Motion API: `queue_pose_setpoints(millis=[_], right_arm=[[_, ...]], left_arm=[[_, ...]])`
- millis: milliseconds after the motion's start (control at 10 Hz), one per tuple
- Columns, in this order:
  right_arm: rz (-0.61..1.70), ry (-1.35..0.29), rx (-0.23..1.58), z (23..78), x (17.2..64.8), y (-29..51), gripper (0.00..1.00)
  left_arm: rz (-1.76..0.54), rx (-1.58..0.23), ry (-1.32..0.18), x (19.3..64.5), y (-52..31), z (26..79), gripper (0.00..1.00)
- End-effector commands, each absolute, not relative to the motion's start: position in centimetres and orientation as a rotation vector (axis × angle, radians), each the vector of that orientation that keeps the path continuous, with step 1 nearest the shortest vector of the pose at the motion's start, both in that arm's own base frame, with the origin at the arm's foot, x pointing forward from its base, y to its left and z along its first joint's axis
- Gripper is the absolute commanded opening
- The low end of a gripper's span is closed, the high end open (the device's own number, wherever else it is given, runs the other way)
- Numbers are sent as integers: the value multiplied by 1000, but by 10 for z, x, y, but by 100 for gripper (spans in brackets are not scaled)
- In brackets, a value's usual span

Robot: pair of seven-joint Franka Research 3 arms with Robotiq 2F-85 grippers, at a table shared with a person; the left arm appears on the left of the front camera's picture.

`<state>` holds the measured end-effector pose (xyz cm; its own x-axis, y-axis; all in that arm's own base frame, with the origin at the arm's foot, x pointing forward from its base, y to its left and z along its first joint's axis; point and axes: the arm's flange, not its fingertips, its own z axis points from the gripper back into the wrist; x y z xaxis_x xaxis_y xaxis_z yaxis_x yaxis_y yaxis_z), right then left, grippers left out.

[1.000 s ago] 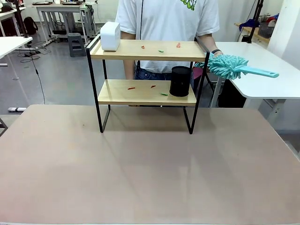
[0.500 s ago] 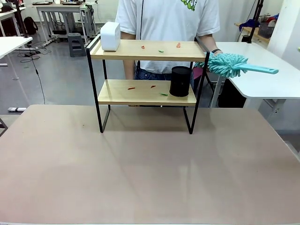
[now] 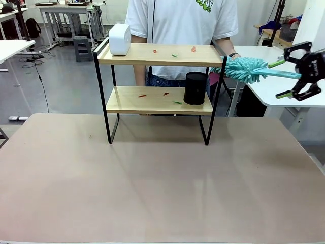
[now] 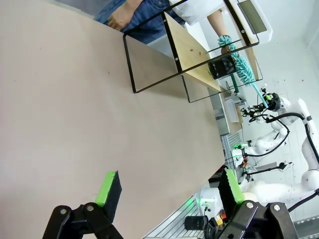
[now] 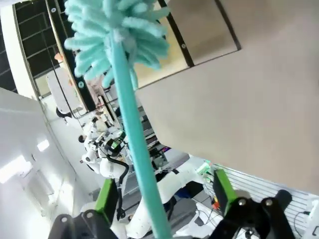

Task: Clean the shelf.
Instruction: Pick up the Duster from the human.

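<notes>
The shelf stands at the table's far side, with small red and green scraps on both wooden boards. A person behind it holds a teal duster by its fluffy head, handle pointing right. My right gripper is open at the far right, one finger above and one below the handle's end. In the right wrist view the handle of the duster runs up between the open fingers of my right gripper. My left gripper is open over bare table, far from the shelf.
A white box sits at the left end of the top board. A black cylinder stands on the lower board's right end. The brown table stretches wide in front. A white table is behind on the right.
My right gripper has come in from the right edge and now brackets the duster's handle. The person has lifted the duster slightly. The shelf and its objects have stayed put.
</notes>
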<state>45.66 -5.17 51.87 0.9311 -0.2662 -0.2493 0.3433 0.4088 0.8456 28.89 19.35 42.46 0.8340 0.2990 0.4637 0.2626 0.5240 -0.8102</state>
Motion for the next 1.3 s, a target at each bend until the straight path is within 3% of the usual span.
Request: queue_pose_setpoints(millis=[0, 700, 800, 900, 1000, 1200], right_arm=[[-454, 54, 1172, 522, 471, -49, 100], [-444, 32, 1243, 514, 486, -48, 100], [-430, 5, 1230, 512, 486, -49, 60], [-427, -12, 1227, 510, 486, -48, 40], [-426, -27, 1241, 509, 486, -48, 0], [-428, -50, 1242, 509, 487, -48, 0]], left_arm=[[7, -1052, -644, 289, 192, 425, 100], [7, -1052, -644, 289, 192, 425, 100], [7, -1052, -644, 289, 192, 425, 100], [7, -1052, -644, 289, 192, 425, 100], [7, -1052, -644, 289, 192, 425, 100], [7, -1052, -644, 289, 192, 425, 100]])
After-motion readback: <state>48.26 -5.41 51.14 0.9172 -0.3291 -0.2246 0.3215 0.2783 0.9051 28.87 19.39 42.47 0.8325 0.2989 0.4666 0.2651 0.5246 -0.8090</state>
